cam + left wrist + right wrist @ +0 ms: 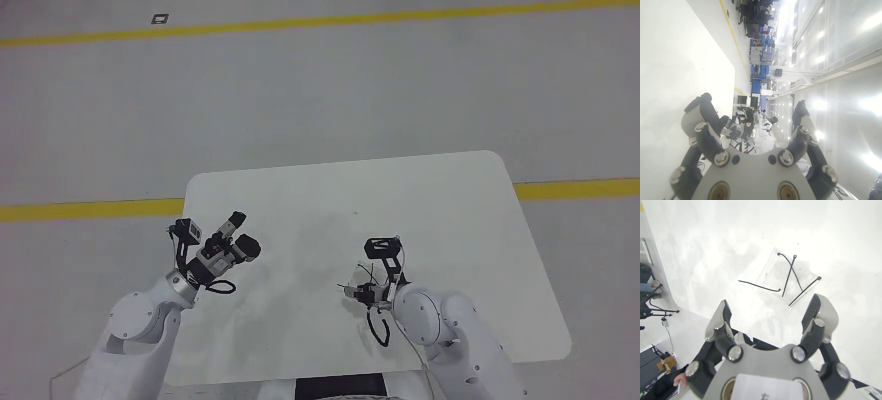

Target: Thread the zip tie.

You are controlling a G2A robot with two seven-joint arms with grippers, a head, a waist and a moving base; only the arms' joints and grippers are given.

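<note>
Several black zip ties (pixel 791 275) lie unthreaded on a clear plastic sheet (pixel 770 273) on the white table (pixel 450 200). Three of them cross one another. A further one (pixel 761 287) lies with its tail off the sheet's edge. My right gripper (pixel 770 309) hangs above the table just short of the sheet, open and holding nothing. In the top view the ties (pixel 350 289) are thin dark lines beside the right gripper (pixel 372 292). My left gripper (pixel 246 232) is raised over the table's left part, turned sideways, open and holding nothing (pixel 753 106).
The table's rounded near corner (pixel 677 306) is close to the right arm. Yellow floor lines (pixel 300 22) run behind the table. A person's hand (pixel 678 382) and a tripod (pixel 657 309) are off the table's edge.
</note>
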